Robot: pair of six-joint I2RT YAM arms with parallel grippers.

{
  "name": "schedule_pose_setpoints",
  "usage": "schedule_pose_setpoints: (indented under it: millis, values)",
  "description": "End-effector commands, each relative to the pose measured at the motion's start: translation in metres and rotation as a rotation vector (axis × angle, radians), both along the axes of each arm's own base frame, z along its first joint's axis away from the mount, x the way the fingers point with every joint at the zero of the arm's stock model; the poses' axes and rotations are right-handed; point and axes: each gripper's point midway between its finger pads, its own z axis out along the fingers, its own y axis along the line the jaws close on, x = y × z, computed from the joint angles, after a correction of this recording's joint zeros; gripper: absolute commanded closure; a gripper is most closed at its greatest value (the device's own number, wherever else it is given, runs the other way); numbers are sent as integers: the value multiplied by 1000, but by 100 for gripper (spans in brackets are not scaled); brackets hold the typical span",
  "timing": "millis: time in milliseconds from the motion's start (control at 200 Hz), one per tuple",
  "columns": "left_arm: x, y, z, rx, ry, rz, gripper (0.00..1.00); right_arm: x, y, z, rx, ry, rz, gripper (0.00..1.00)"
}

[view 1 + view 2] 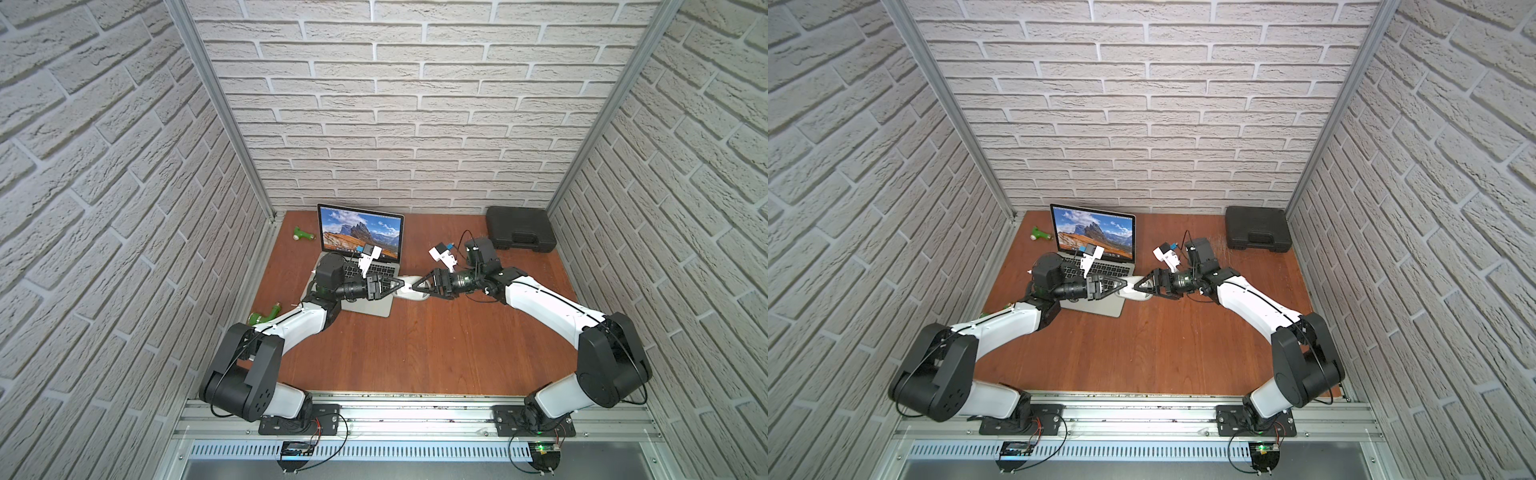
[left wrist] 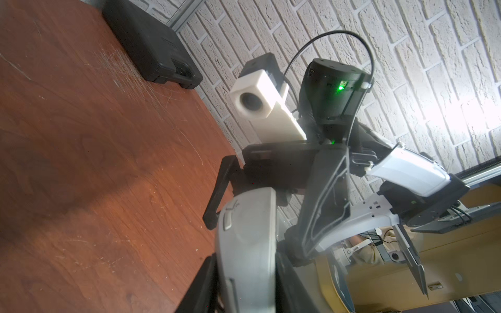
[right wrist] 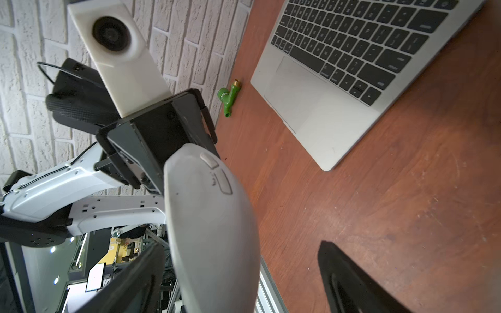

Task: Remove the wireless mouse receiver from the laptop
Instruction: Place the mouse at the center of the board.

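Observation:
The silver laptop (image 1: 370, 305) stands open at the back left, its screen (image 1: 1096, 228) lit with a mountain picture. Its keys and trackpad (image 3: 311, 108) show in the right wrist view. A light-grey mouse (image 1: 411, 293) hangs just off the laptop's right edge, above the table. My left gripper (image 1: 401, 284) is shut on one end of the mouse (image 2: 246, 244), with a finger pressed on each side. My right gripper (image 1: 415, 286) faces it, open around the other end of the mouse (image 3: 211, 230), one finger (image 3: 347, 276) well apart from it. The wireless mouse receiver is not visible in any view.
A black plastic case (image 1: 519, 232) lies at the back right corner. Two green pipe fittings (image 1: 303, 233) (image 1: 264, 316) lie left of the laptop, along the left wall. Brick-pattern walls close in three sides, and a metal rail (image 1: 415, 411) runs along the front.

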Motion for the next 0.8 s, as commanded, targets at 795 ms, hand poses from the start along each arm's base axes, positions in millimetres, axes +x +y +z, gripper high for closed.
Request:
schedule_pose_setpoints:
  millis: [795]
  values:
    - [-8,-4,31,-66,-117,-48,100,15,-7,34,182,4,-101,52]
